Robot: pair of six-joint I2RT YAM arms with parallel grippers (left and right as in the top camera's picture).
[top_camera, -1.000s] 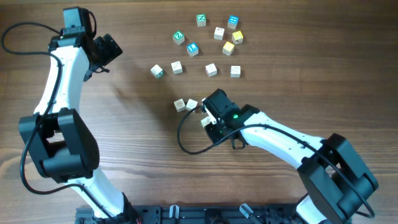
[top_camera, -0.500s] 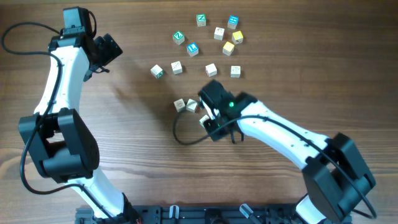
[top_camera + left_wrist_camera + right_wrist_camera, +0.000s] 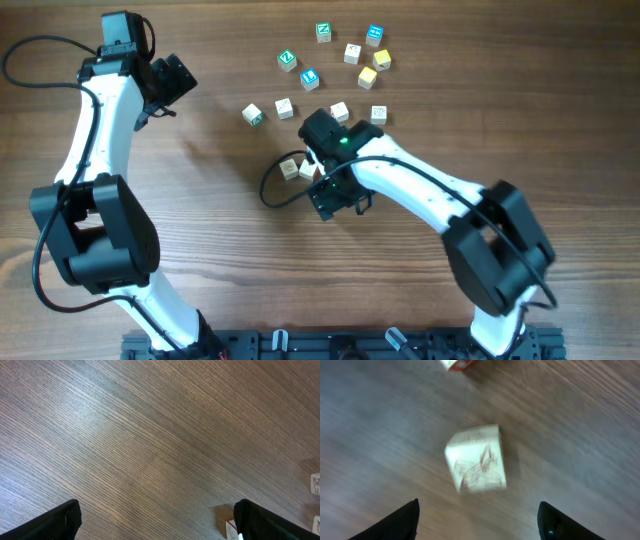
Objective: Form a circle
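**A:** Where's the circle point(image 3: 340, 110)?

**B:** It's no ring yet. Cream cubes lie scattered over the far middle of the table point(image 3: 200, 250), with the yellow cube point(image 3: 367, 76) at their far right. One cream cube point(image 3: 476, 459) lies skewed between the right gripper point(image 3: 479, 522)'s spread fingers, touching neither.

**A:** And the left gripper point(image 3: 157, 522)?

**B:** Spread wide at the far left, holding nothing. I'd have the right gripper lift straight up, so that no finger nudges that cube.

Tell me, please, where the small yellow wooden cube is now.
In the overhead view, the small yellow wooden cube lies far from the arm bases, on the right side, next to a cream-faced cube and nearer than a blue-faced cube.
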